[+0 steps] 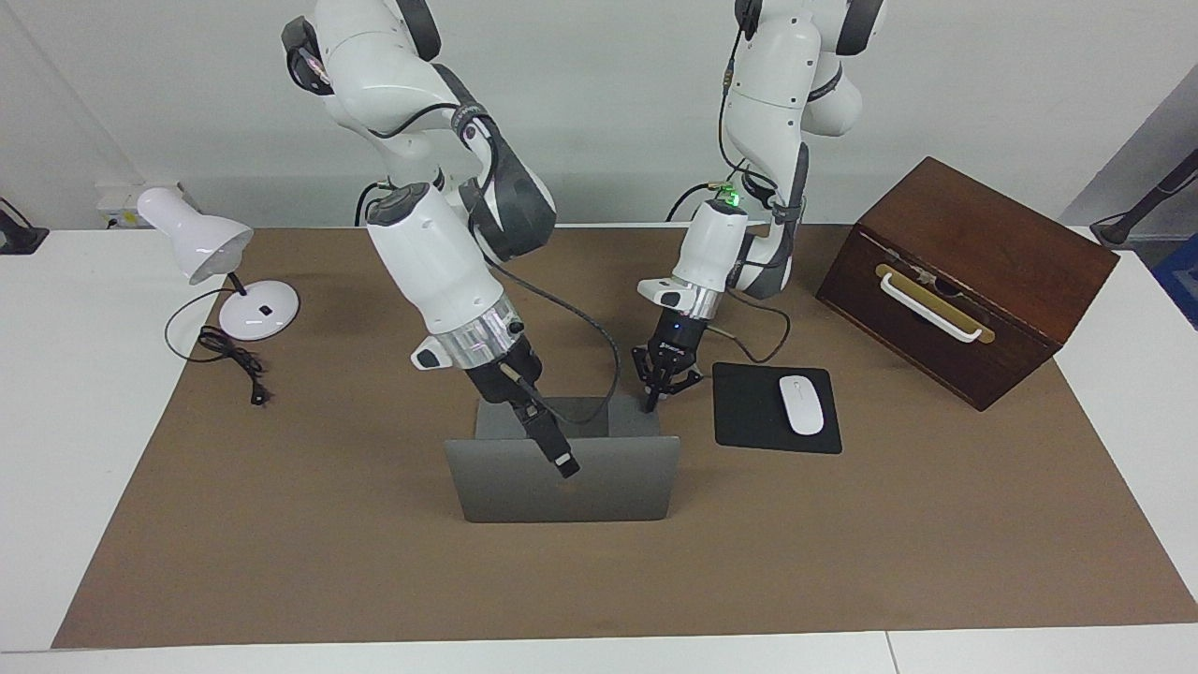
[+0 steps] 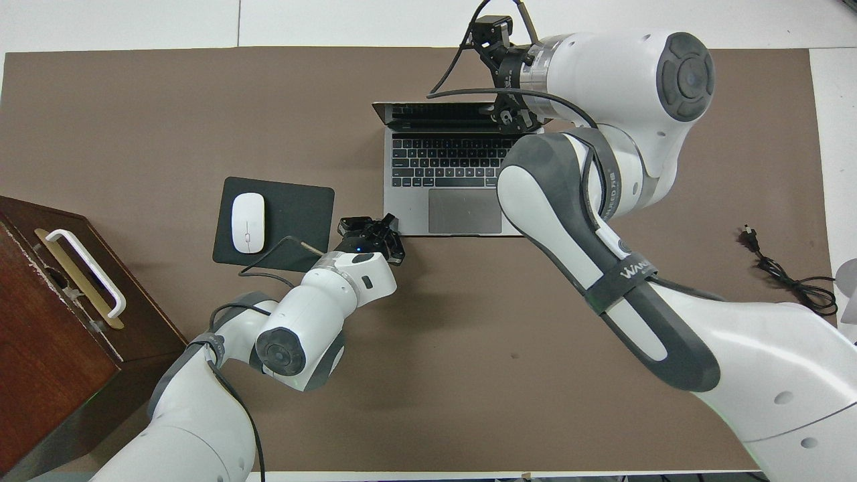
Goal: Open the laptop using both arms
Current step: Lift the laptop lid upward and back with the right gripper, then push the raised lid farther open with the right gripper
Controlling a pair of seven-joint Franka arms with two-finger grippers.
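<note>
The silver-grey laptop (image 1: pixel 599 487) stands open in the middle of the brown mat, its lid about upright and its back turned away from the robots. The keyboard (image 2: pixel 442 161) shows in the overhead view. My right gripper (image 1: pixel 560 457) is at the lid's top edge, one finger down the lid's outer face, wide open; it also shows in the overhead view (image 2: pixel 507 117). My left gripper (image 1: pixel 652 398) is down at the corner of the laptop's base nearest the robots, toward the left arm's end of the table; it also shows in the overhead view (image 2: pixel 372 233).
A black mouse pad (image 1: pixel 749 417) with a white mouse (image 1: pixel 801 404) lies beside the laptop, toward the left arm's end. A brown wooden box (image 1: pixel 973 271) with a white handle stands past it. A white desk lamp (image 1: pixel 201 248) and its cord (image 1: pixel 234 360) are at the right arm's end.
</note>
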